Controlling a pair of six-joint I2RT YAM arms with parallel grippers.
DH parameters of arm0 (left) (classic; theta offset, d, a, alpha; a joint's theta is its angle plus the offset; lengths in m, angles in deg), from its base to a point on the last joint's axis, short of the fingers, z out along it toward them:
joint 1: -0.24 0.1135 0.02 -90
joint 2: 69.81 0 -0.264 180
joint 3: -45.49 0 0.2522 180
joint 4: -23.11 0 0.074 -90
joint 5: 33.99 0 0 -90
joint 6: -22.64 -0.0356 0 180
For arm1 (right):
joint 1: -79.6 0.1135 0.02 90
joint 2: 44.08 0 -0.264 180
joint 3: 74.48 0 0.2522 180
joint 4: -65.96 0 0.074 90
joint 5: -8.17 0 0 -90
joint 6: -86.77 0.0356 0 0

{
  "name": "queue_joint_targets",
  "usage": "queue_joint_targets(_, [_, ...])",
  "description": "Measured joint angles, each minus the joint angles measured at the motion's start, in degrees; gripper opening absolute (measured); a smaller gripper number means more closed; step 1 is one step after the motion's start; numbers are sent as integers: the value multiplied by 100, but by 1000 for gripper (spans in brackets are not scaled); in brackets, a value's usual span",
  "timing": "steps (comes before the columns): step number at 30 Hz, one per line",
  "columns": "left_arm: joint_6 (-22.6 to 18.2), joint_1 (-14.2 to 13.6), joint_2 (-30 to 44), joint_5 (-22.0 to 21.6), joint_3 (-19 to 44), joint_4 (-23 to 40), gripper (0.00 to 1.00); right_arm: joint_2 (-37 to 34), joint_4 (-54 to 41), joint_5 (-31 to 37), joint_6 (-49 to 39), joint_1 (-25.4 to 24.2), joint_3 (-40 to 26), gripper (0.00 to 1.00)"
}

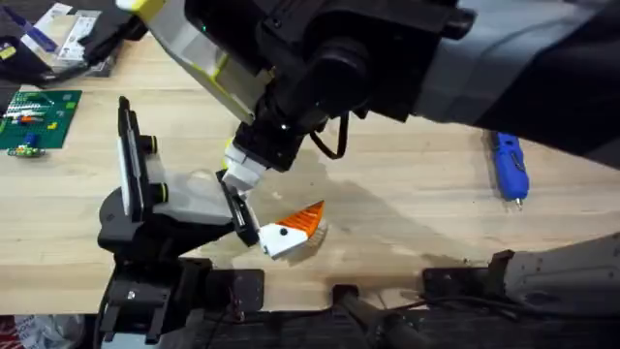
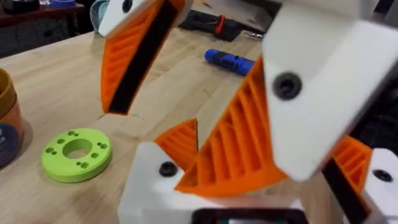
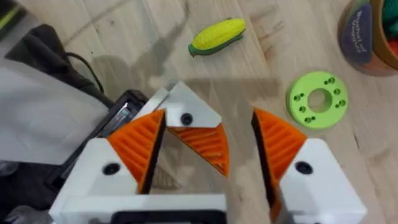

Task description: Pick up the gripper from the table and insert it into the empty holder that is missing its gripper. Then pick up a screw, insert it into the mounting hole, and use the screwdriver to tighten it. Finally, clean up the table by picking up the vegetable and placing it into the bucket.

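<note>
A finger of my left gripper (image 3: 189, 121), a white wedge with an orange ribbed face, is above the table between the fingers of my open right gripper (image 3: 205, 115), beside one finger and clear of the other. In the overhead view that finger is next to the black bracket (image 1: 237, 208) of the left arm. My left gripper (image 2: 268, 130) is open and low over the table, with the right arm's fingers (image 2: 134, 56) hanging close in front of it. The blue screwdriver (image 1: 509, 167) lies far right. A yellow corn vegetable (image 3: 217, 36) and the bucket (image 3: 367, 31) lie beyond. The screw is out of view.
A green ring (image 3: 317, 99) with small holes lies flat between the corn and the bucket. A tall black plate (image 1: 131, 155) with yellow-green knobs is part of the left arm. A green circuit board (image 1: 39, 116) lies at the far left. The right arm spans the overhead view's top, large and dark.
</note>
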Motion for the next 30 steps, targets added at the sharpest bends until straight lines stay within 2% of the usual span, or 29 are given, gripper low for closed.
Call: queue_joint_targets(30, [-8, 0, 0, 0, 0, -2, 988, 165, -31, -178, 38, 57, -15, 896])
